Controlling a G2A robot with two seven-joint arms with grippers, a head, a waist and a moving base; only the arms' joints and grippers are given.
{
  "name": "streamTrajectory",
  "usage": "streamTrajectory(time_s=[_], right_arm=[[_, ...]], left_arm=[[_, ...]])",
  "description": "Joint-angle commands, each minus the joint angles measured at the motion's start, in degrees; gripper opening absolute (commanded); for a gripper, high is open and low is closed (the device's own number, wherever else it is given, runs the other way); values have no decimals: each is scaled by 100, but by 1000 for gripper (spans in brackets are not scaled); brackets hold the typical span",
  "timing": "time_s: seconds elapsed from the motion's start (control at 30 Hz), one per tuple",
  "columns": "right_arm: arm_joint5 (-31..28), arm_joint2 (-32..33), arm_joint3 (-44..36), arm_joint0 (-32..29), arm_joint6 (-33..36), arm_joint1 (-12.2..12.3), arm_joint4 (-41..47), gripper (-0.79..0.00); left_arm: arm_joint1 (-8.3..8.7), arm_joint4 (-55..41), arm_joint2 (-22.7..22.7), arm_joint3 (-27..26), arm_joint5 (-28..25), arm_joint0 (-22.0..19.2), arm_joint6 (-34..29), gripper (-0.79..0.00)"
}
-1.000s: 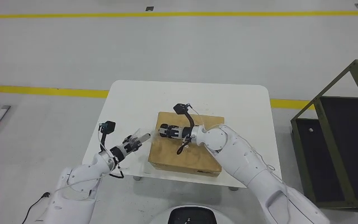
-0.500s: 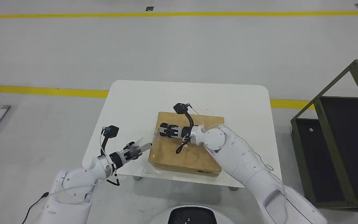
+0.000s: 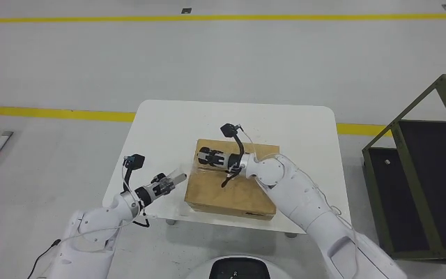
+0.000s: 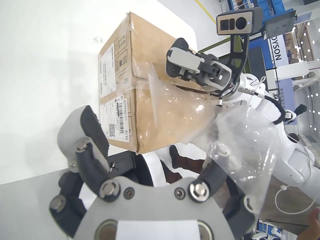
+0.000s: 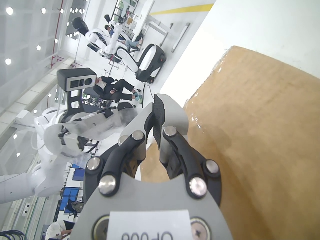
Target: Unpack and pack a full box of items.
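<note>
Left gripper spread wide; right gripper seemingly pinched closed.

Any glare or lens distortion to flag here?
Left wrist view: crumpled clear plastic film glints and veils the brown cardboard box. Right wrist view: ceiling lights flare, glossy tape strip on the box glints, wide-angle lens curves the wall grid. Top view: even light, no glare on the white table.

box end | barcode label, handling symbols | fine print unreadable
</note>
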Motion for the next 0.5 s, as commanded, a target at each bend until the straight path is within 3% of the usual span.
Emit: streamTrajectory(time_s=[0.0, 0.47], right_arm=[[-32, 72, -61, -34, 37, 21, 35, -785], [98, -160, 111, 10, 261, -204, 181, -785]], left_arm=[[4, -23, 26, 34, 19, -22, 32, 0], [61, -74, 69, 114, 10, -50, 55, 0]])
